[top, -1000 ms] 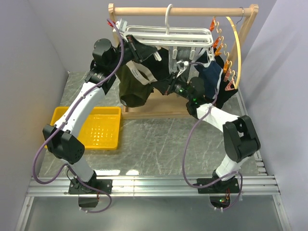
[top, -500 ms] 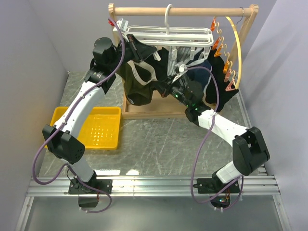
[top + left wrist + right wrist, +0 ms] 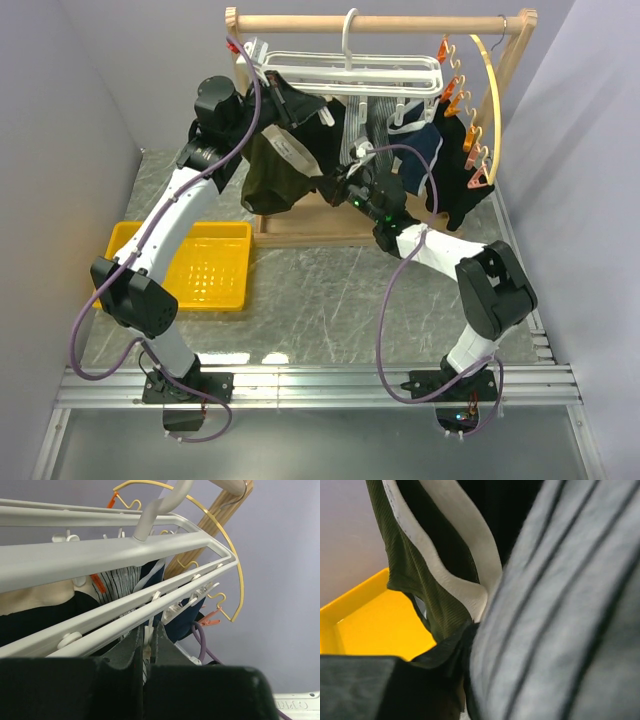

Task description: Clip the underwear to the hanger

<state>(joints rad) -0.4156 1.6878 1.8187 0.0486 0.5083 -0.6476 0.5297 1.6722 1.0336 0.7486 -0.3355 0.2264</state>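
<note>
The white grid hanger [image 3: 350, 72] hangs by its hook from the wooden rail; it also fills the left wrist view [image 3: 100, 550]. The olive underwear [image 3: 268, 180] with its beige waistband hangs under the hanger's left end. My left gripper [image 3: 285, 103] is up at that end, its fingers [image 3: 167, 645] nearly shut on a white clip [image 3: 149, 630]. My right gripper [image 3: 332, 185] is at the underwear's right edge. In the right wrist view the olive cloth [image 3: 420, 590] runs down into my right gripper [image 3: 465, 647], which is starting to open.
A wooden rack frame [image 3: 380, 22] carries the hanger and a yellow hoop [image 3: 492, 90] with orange clips. Black, navy [image 3: 430, 150] and grey striped [image 3: 570, 605] garments hang on the hanger, the striped one against my right gripper. A yellow tray [image 3: 200, 265] lies at left.
My right arm has moved down a little and its gripper has started to open; the underwear still hangs in about the same place under the hanger. My left gripper has stayed at the hanger.
</note>
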